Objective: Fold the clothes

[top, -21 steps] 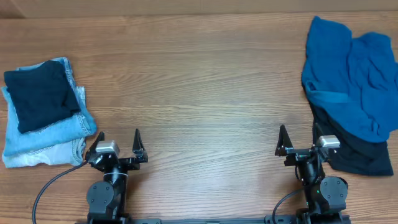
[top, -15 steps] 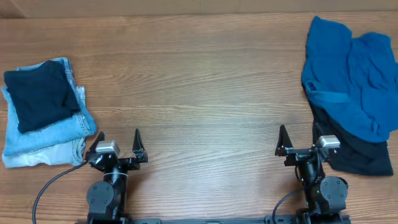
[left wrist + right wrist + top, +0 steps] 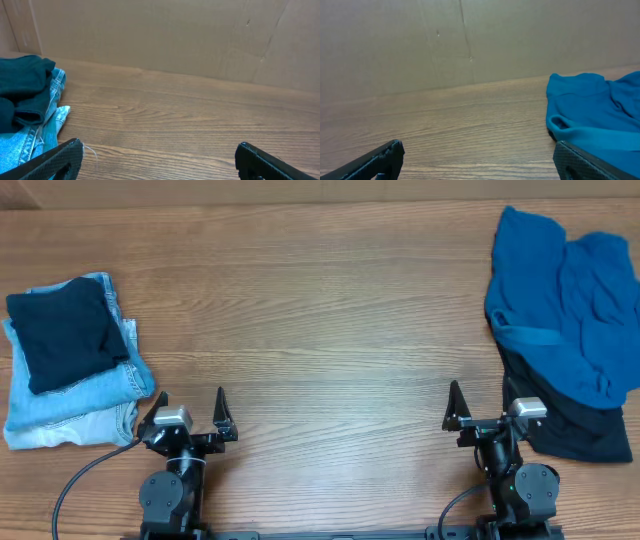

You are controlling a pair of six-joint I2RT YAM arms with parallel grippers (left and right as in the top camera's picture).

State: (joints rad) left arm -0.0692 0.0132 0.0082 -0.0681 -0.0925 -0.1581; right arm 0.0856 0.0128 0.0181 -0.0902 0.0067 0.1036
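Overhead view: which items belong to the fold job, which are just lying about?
Job:
- teal-blue garment, crumpled, far right
- black garment, unfolded, partly under the teal one

Lying about:
- light-blue jeans, folded, far left
- dark garment, already folded, on top of the jeans

text: none legible | labels: none | brands: none | numbers: none | signs: none

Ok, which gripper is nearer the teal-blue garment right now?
Right. The right gripper sits open just below and left of the teal-blue garment, not touching it. The left gripper is far across the table, beside the folded jeans.
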